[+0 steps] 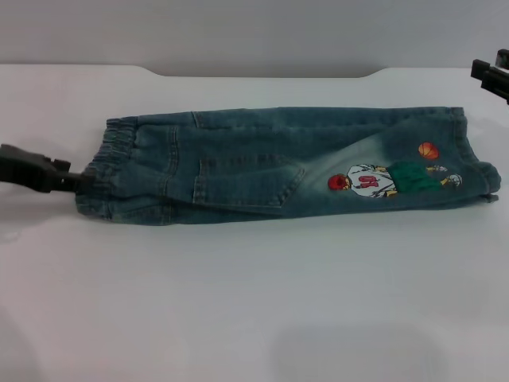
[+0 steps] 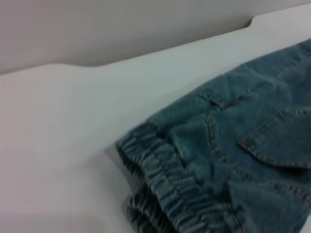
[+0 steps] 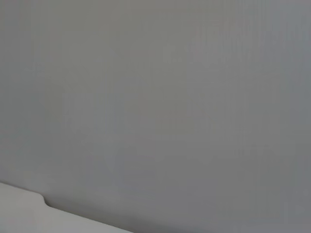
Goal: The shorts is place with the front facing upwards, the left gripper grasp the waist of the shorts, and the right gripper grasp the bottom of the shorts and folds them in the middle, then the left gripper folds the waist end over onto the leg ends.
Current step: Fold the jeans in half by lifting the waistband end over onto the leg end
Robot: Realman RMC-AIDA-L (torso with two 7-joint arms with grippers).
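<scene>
While I watch, faded blue denim shorts [image 1: 278,163] lie folded lengthwise, cartoon patch [image 1: 390,181] up; black left gripper [image 1: 78,182] at ruffled waistband [image 1: 111,163], grip unclear; right gripper [image 1: 493,76] away from the shorts.

The left gripper [image 1: 75,181] reaches in from the head view's left edge, which cuts off its arm, and its fingertips meet the waist of the shorts [image 1: 111,171] so closely that their spread cannot be told; the left wrist view shows no fingers, and its frame cuts off the shorts [image 2: 233,160] at the leg side. The right gripper [image 1: 491,76] shows only as a black tip at the head view's right edge, fingers unreadable. The right wrist view shows only blank grey wall and a sliver of the white table [image 3: 29,216].
</scene>
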